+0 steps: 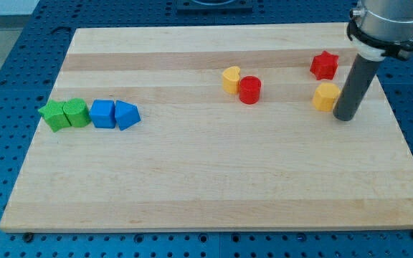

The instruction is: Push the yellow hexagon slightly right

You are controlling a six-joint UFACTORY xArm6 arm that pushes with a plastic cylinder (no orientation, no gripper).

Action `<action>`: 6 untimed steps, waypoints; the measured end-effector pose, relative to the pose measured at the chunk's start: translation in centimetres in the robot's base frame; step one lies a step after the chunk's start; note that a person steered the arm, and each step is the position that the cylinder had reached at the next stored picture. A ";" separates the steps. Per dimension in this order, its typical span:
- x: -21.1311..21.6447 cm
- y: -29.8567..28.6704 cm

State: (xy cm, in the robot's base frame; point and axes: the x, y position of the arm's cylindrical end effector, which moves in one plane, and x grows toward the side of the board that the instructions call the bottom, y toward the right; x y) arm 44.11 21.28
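The yellow hexagon lies on the wooden board at the view's right. My tip rests on the board just right of it and a little lower, close to or touching its right side. A red star lies just above the yellow hexagon.
A yellow heart-like block and a red cylinder touch near the top middle. At the view's left stand a row: a green star, a green block, a blue cube and a blue triangle.
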 end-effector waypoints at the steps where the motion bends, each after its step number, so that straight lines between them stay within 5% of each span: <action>1: 1.9 -3.7; 3: -0.1 -6.7; 6: -2.5 -1.2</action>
